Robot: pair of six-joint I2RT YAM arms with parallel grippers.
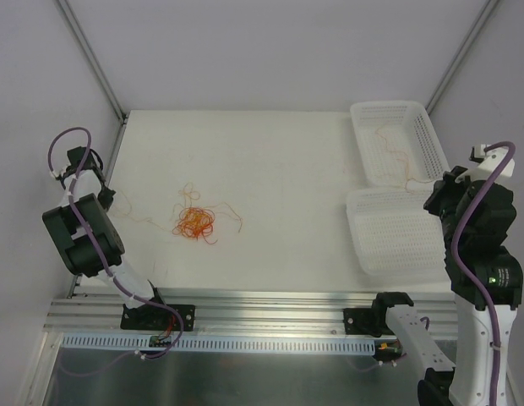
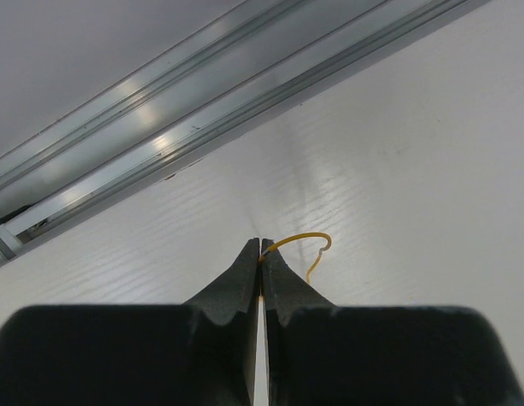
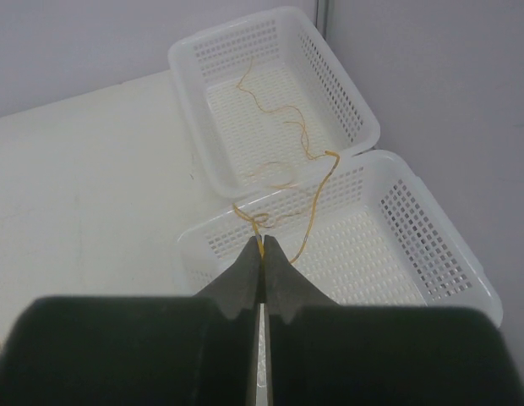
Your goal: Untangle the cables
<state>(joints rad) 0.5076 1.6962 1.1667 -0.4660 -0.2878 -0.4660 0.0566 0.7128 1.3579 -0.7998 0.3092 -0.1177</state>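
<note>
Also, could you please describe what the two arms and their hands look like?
The left arm and right arm both pair blocky black joint housings with smooth white links. A thick purple cable runs along each. The left hand and right hand each have two matte black fingers tapering to pointed tips. The right arm shows a small green light.

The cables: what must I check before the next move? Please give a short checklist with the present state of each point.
1. Left gripper shut on the yellow cable: ok.
2. Right gripper shut on the pale cable: ok.
3. Pale cable reaches into the far basket: ok.
4. Tangle pulled apart: not ok, one clump.
5. Yellow cable free of the tangle: cannot tell.
</note>
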